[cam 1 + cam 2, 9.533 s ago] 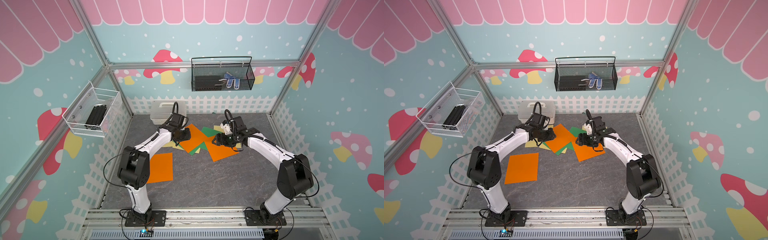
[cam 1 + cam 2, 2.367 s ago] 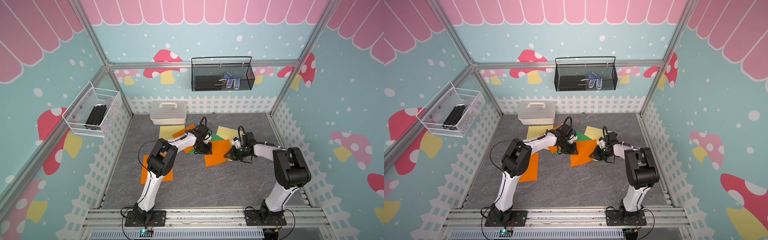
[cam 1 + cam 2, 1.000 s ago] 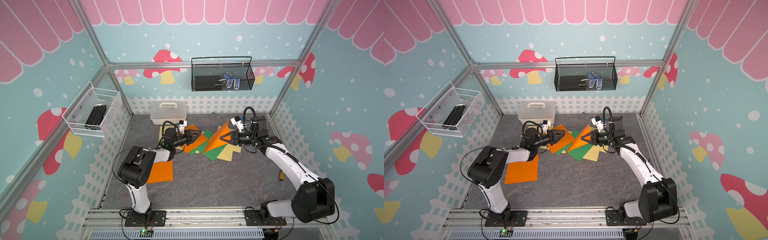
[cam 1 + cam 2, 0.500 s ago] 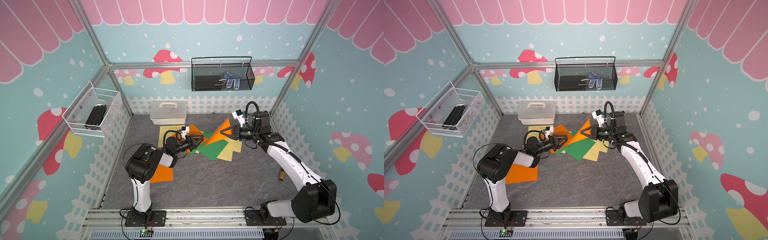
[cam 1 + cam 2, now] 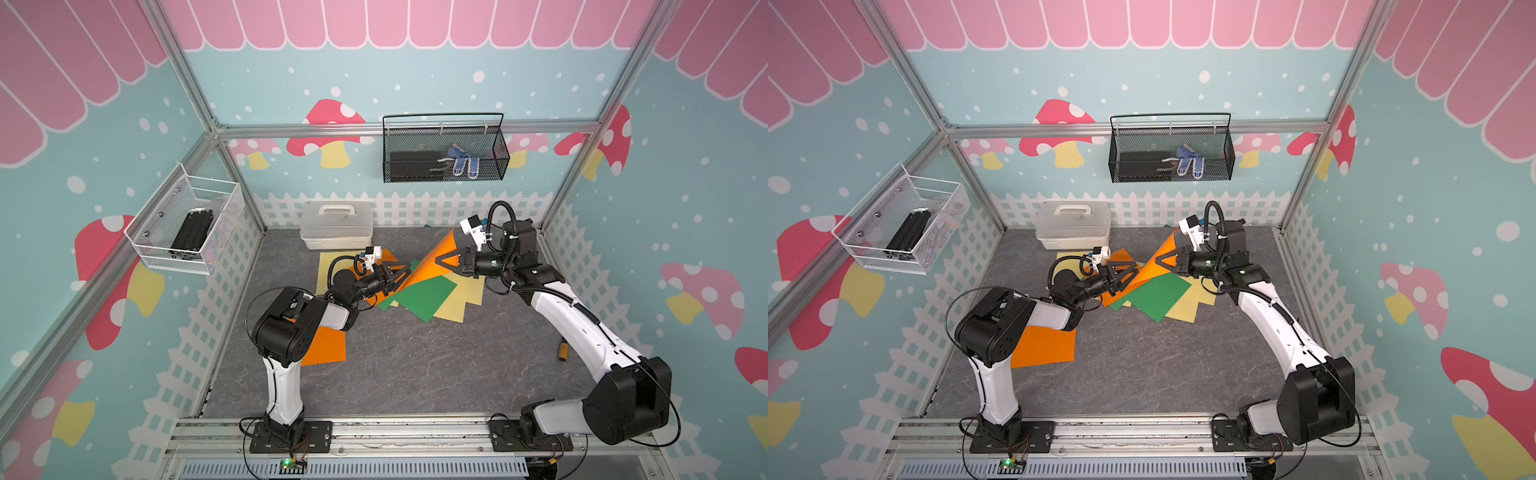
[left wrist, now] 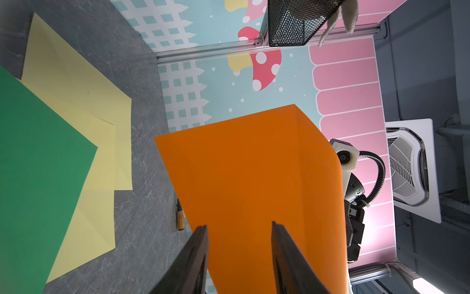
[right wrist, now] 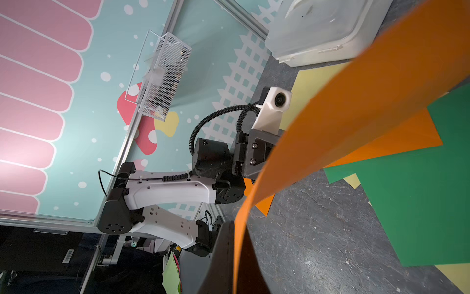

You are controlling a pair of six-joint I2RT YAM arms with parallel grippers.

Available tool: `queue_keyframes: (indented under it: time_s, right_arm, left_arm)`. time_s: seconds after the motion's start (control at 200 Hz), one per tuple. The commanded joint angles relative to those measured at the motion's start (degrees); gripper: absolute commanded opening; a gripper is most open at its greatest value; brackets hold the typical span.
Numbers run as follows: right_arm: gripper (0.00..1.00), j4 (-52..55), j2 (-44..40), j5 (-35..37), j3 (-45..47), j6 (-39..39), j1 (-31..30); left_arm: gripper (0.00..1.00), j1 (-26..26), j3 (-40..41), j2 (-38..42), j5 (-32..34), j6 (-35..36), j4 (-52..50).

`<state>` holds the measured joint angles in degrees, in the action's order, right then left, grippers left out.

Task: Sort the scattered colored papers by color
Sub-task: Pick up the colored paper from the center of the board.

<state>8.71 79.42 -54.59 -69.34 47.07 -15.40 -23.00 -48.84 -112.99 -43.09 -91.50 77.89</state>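
One orange sheet (image 5: 428, 262) up over the green sheets, my right gripper (image 5: 438, 262) clamped on it, my left gripper (image 5: 405, 272) spread at its lower edge: a handover, I reckon, so left should close next.

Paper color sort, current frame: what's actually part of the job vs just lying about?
Job:
raised orange sheet, pinched by right gripper
left gripper, open at that sheet's other end
flat orange sheet by the left arm
green sheets
pale yellow sheets

Lying about:
white lidded box
black mesh basket
white mesh basket
small brown item
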Motion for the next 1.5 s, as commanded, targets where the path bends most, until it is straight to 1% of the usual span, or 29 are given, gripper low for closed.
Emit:
queue_keyframes:
  time_s: [0.0,0.16,0.345,0.565,0.746,0.881,1.041,1.306,1.416,1.421,1.496]
  right_arm:
    - [0.0,-3.15,-0.83,-1.05,-1.67,0.53,-0.42]
    - [0.0,-5.13,-1.38,-1.64,-0.94,1.04,-0.51]
    - [0.0,-13.4,-2.03,-3.54,1.76,4.48,-0.51]
    - [0.0,-19.09,-1.75,-4.31,4.94,7.68,-0.54]
    - [0.0,-16.54,-1.37,-5.27,4.45,6.8,-0.53]
    - [0.0,-9.73,-2.89,-3.8,4.89,2.48,-0.5]
    - [0.0,-5.2,-4.42,-3.09,6.31,-0.23,-0.51]
    - [0.0,2.85,-4.91,0.12,6.76,-4.88,-0.42]
    - [0.0,4.32,-4.67,0.74,6.72,-5.6,-0.21]
    - [0.0,4.48,-4.77,1.95,6.75,-5.68,-0.17]
    - [0.0,4.91,-4.82,3.39,6.81,-5.68,0.13]
  left_arm:
    - [0.44,-0.18,-1.14,0.49,0.45,-3.43,3.24]
    - [0.46,-0.17,-2.6,1.43,1.16,-5.43,3.24]
    - [0.48,-0.19,-4.98,1.72,2.48,-8.0,3.25]
    - [0.49,-0.2,-6.16,1.98,3.05,-8.88,3.24]
    - [0.49,-0.2,-6.09,1.9,3.65,-8.93,3.24]
    - [0.49,-0.18,-6.44,1.98,3.72,-8.84,3.22]
    - [0.49,-0.19,-6.95,1.92,3.75,-8.92,3.24]
    - [0.49,-0.2,-7.11,2.82,3.63,-8.87,3.24]
    - [0.49,-0.03,-6.78,3.65,3.63,-8.73,3.24]
    - [0.49,-0.07,-6.74,3.7,3.67,-8.8,3.24]
    - [0.49,0.19,-6.21,4.38,3.66,-8.54,3.23]
